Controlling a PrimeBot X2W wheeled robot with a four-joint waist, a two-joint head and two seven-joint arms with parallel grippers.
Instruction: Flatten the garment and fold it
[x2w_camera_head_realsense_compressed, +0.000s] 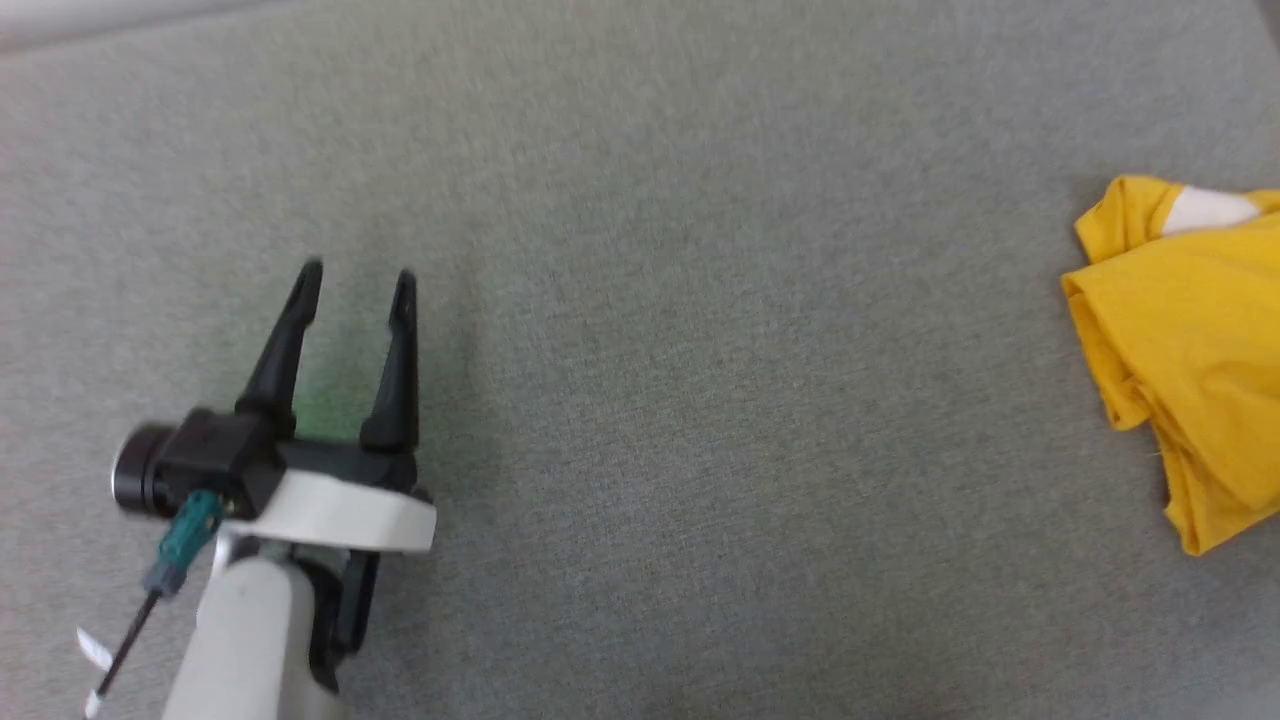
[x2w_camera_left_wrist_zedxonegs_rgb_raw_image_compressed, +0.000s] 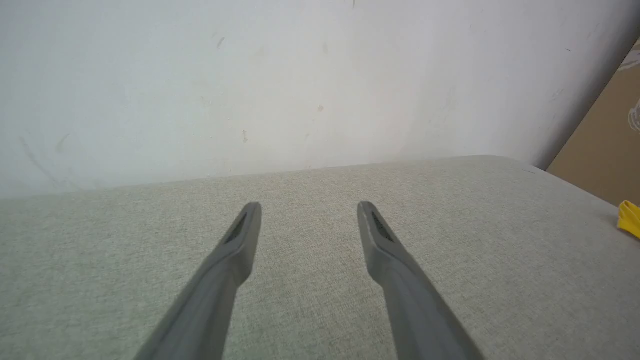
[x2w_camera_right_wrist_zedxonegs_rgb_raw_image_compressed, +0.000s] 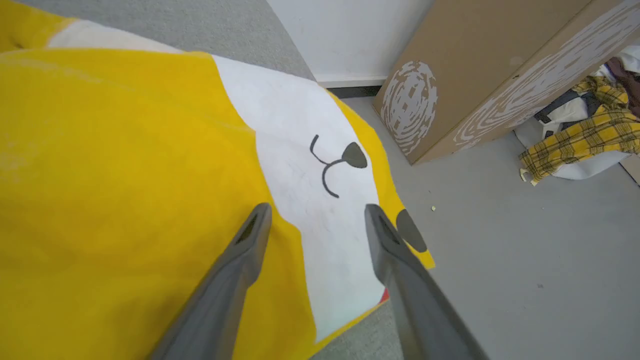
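Bright yellow cotton T-shirt (x2w_camera_head_realsense_compressed: 1190, 350) with a white-patched cartoon face, crumpled at the right of the grey woven fabric surface (x2w_camera_head_realsense_compressed: 700, 200).
It lies well apart from my left claw (x2w_camera_head_realsense_compressed: 357, 275), which is spread and empty; my right claw (x2w_camera_right_wrist_zedxonegs_rgb_raw_image_compressed: 316, 209) hovers spread over the print, grasping nothing. I judge the T-shirt light and limp (it will drape, not hold shape), best pinched at a hem corner. The heap I see runs near-to-far; which way the collar points I cannot tell.
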